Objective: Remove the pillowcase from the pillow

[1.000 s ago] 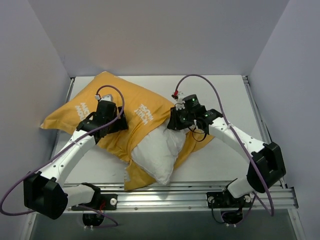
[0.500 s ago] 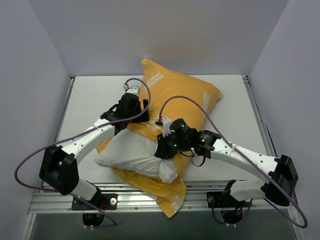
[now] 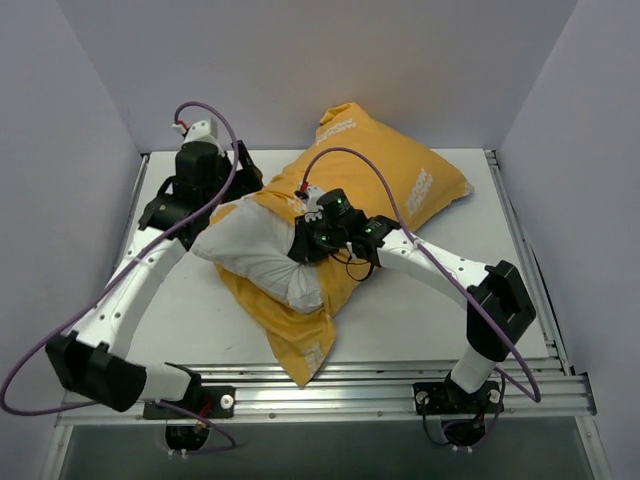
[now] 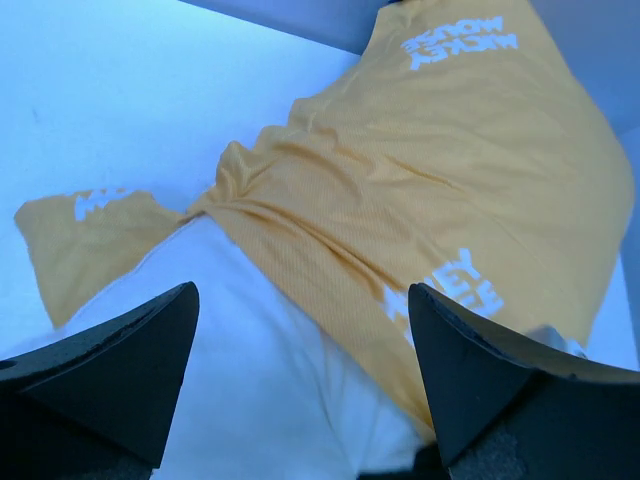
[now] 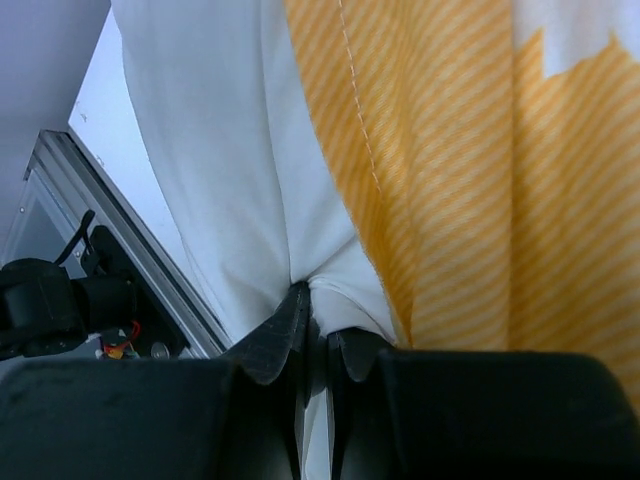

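My right gripper (image 5: 312, 330) is clamped on a fold of the white pillow (image 3: 255, 255), which sticks partly out of the yellow pillowcase (image 3: 385, 190) lying mid-table (image 3: 430, 310). My left gripper (image 4: 302, 300) hangs above both, jaws spread wide, holding nothing.

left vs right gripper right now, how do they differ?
The left gripper is open with its fingers wide apart; the right gripper is shut. The left holds nothing and hangs above the yellow pillowcase edge; the right pinches a fold of the white pillow. Shared: both are at the case's open end, where the pillow shows.
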Motion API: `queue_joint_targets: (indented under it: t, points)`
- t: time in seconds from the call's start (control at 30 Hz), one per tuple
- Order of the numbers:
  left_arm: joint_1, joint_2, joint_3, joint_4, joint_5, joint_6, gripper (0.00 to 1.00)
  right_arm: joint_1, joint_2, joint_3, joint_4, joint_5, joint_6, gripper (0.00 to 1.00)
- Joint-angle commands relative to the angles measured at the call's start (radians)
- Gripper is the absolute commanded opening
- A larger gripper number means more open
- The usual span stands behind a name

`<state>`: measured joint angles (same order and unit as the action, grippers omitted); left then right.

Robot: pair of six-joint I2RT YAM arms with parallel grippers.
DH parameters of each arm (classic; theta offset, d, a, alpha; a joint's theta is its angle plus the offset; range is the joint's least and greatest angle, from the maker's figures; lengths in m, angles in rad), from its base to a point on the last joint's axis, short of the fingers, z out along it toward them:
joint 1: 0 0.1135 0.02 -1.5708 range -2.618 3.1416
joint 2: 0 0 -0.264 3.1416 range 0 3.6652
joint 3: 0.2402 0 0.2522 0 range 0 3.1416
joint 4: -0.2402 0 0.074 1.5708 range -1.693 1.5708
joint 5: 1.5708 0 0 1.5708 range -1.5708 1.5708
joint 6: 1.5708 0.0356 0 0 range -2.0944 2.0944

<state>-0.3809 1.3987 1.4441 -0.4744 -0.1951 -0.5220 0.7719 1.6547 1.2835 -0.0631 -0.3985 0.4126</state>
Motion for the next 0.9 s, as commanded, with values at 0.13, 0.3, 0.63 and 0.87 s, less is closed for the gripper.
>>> queue_joint_targets:
  t: [0.13, 0.3, 0.63, 0.87]
  points:
    - [-0.001, -0.381, -0.092, -0.292, -0.095, -0.13, 0.94, 0.006, 0.12, 0.166, 0.137, 0.001, -0.017, 0.11]
    - [-0.001, -0.523, -0.218, -0.417, 0.012, -0.179, 0.94, 0.007, 0.126, 0.233, 0.126, -0.033, -0.066, 0.25]
    - [-0.003, -0.701, -0.386, -0.461, 0.18, -0.268, 0.94, -0.008, -0.129, 0.237, -0.102, 0.221, -0.152, 0.77]
    - [-0.021, -0.603, -0.473, -0.233, 0.318, -0.326, 0.94, -0.156, -0.295, 0.05, -0.207, 0.417, -0.124, 0.82]
